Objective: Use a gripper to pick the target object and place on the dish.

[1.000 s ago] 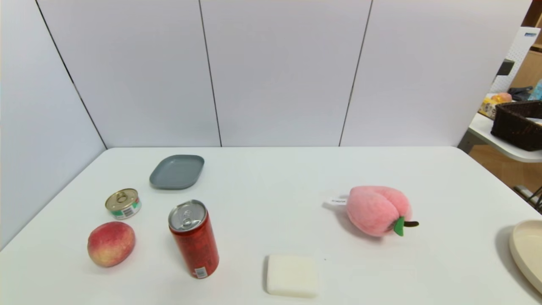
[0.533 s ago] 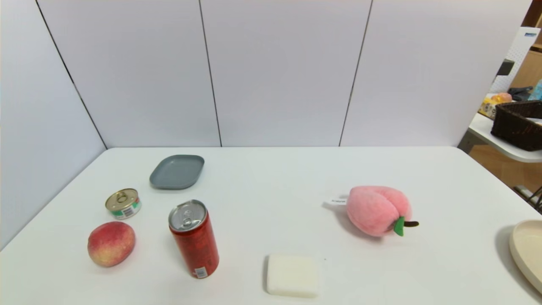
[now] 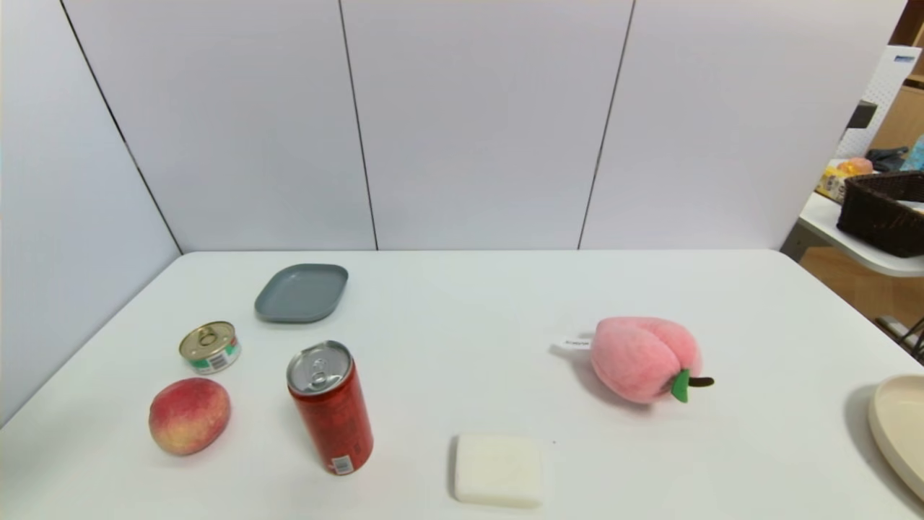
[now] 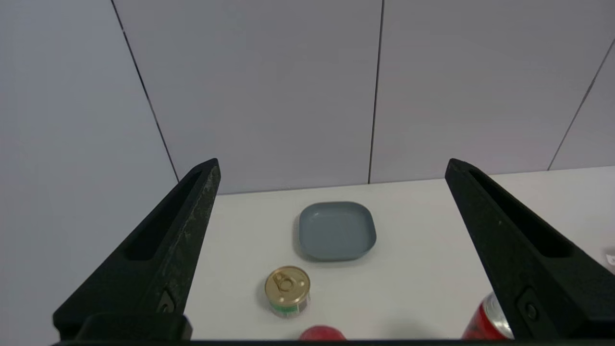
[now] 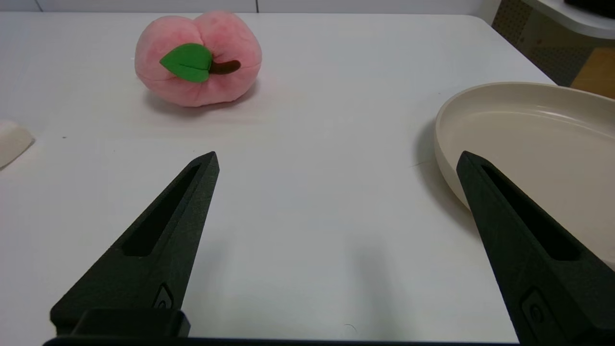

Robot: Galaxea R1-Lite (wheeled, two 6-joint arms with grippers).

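Note:
The smooth red-and-yellow peach (image 3: 189,415) lies near the table's front left; only its red top (image 4: 323,333) shows in the left wrist view. The small grey-blue dish (image 3: 302,292) sits empty at the back left, also seen as the dish (image 4: 336,230) in the left wrist view. My left gripper (image 4: 331,166) hangs open above the table, on the near side of the peach and facing the dish, nothing between its fingers. My right gripper (image 5: 336,158) stands open low over bare table on the right side. Neither gripper shows in the head view.
A gold-topped tin (image 3: 210,347) stands between peach and dish. A red drink can (image 3: 331,406) stands right of the peach. A white block (image 3: 498,469) lies front centre, the plush pink peach (image 3: 644,358) right of centre, a round cream plate (image 3: 899,430) at the right edge.

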